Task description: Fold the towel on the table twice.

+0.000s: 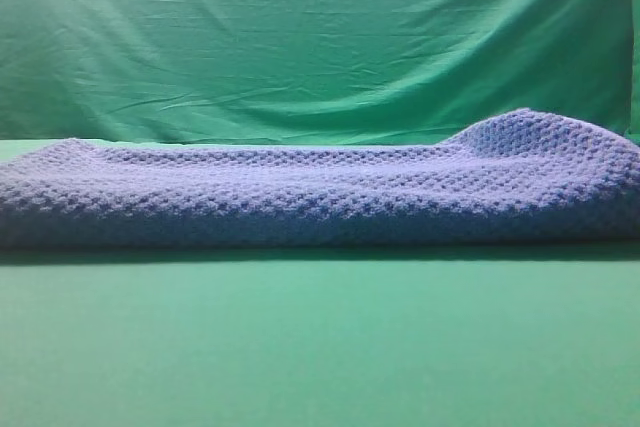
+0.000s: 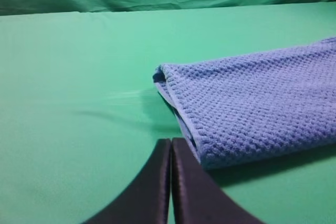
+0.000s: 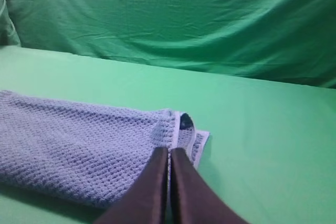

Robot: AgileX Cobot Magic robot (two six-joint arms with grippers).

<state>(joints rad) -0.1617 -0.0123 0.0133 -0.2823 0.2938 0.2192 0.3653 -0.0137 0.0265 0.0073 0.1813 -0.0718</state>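
The blue-grey waffle-weave towel (image 1: 320, 192) lies folded in a long band across the green table (image 1: 320, 347), with its right end humped up. No gripper shows in the exterior high view. In the left wrist view my left gripper (image 2: 171, 142) is shut and empty, its tips just left of the towel's (image 2: 257, 114) layered left end. In the right wrist view my right gripper (image 3: 169, 151) is shut, its tips over the towel's (image 3: 68, 145) layered right end. A thin strip of cloth shows between the fingers.
A wrinkled green backdrop sheet (image 1: 300, 37) hangs upright behind the table. Bare green table cloth lies in front of the towel, left of its left end (image 2: 68, 77) and right of its right end (image 3: 262, 129).
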